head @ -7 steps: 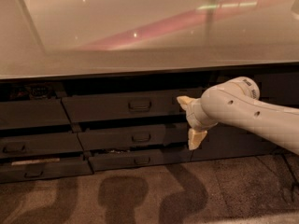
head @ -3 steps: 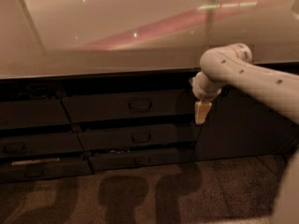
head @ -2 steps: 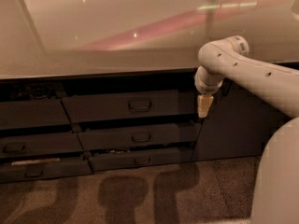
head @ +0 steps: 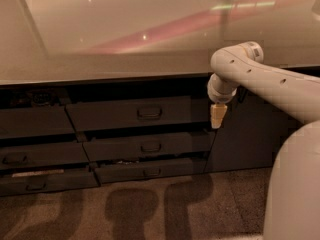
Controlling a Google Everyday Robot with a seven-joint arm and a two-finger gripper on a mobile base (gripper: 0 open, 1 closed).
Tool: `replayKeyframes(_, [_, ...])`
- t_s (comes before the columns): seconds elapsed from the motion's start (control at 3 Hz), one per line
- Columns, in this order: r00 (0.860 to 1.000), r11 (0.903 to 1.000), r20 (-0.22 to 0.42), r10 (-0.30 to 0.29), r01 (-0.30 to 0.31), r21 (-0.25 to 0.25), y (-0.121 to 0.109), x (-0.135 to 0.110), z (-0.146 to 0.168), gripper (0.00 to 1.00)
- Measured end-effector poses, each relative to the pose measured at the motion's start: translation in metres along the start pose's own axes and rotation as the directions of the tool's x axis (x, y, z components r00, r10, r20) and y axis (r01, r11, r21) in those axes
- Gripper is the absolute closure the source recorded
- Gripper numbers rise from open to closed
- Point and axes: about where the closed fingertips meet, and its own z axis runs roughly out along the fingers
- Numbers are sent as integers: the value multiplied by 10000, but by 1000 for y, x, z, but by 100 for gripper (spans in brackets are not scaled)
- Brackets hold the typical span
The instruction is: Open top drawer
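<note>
The top drawer is the widest dark grey front just under the counter, with a small rectangular pull handle at its centre. Its front lies about level with the fronts around it. My gripper hangs pointing down at the drawer's right end, well to the right of the handle and roughly level with it. It is beside the drawer front, and I cannot tell whether it touches. The white arm reaches in from the right.
Two shorter drawers, a middle drawer and a bottom drawer, sit below. More drawer fronts stand at the left and a dark cabinet door at the right. The glossy countertop overhangs. My white body fills the lower right above the carpet.
The gripper moved from in front of the middle drawer, turned to point downward and shifted right to the top drawer's right end. The drawers have not moved.
</note>
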Motion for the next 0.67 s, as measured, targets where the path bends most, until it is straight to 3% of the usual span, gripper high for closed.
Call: replayKeyframes(0.67, [9984, 9934, 37, 571, -564, -1000, 19, 22, 47, 0])
